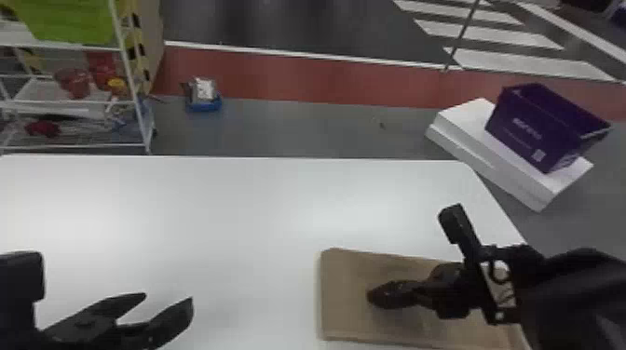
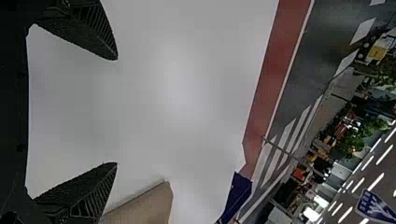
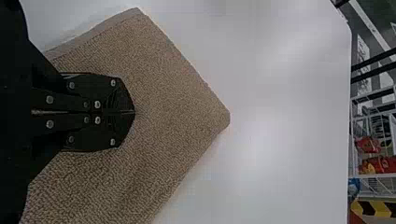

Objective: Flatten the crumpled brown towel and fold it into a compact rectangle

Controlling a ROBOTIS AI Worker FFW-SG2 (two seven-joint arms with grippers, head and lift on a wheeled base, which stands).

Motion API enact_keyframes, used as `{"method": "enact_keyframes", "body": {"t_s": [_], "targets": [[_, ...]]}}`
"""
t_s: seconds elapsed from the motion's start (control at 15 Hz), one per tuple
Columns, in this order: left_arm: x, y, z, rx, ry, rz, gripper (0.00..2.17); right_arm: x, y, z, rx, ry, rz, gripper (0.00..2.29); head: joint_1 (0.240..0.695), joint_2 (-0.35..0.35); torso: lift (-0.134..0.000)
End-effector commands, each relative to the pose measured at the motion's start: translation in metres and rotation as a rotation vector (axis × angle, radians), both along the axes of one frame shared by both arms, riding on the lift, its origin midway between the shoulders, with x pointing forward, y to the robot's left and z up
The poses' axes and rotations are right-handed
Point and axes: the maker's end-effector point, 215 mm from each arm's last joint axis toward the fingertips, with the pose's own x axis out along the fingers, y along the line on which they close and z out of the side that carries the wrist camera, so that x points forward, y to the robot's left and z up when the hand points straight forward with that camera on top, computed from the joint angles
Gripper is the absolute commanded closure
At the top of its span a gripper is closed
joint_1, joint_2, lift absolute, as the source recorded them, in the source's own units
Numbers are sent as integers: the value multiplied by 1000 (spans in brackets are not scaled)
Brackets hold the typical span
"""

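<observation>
The brown towel [image 1: 347, 298] lies flat as a folded, roughly rectangular piece at the table's right front, its far end partly under my right arm. My right gripper [image 1: 372, 297] is over the towel with its fingers closed together. In the right wrist view the gripper [image 3: 134, 112] is shut above the towel [image 3: 173, 93], with no cloth seen between the fingertips. At the front left, my left gripper [image 1: 168, 298] stands open over bare table, apart from the towel. The left wrist view has the gripper [image 2: 116, 112] with fingers spread and a towel corner [image 2: 149, 205] beyond them.
The white table [image 1: 223, 209] extends left of and behind the towel. Past its right edge, a purple box [image 1: 535, 125] rests on white boxes [image 1: 493, 163] on the floor. A wire shelf [image 1: 70, 102] stands behind the table at the left.
</observation>
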Motion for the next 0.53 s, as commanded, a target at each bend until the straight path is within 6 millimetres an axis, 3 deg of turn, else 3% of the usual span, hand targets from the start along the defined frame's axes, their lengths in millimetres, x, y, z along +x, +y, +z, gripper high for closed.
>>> {"method": "enact_keyframes", "body": {"t_s": [0.0,0.2,0.47], "targets": [[-1,4,-1,1,4,8,76,6,33,-11,6,27,33,1291,695,-162,-124],[-2,8,0,-3,3,14,76,11,91,-12,42,24,95,1291,695,-101,-124],[-3,10,3,0,-3,17,76,-2,165,-10,66,48,199,1288,695,27,-124]]}}
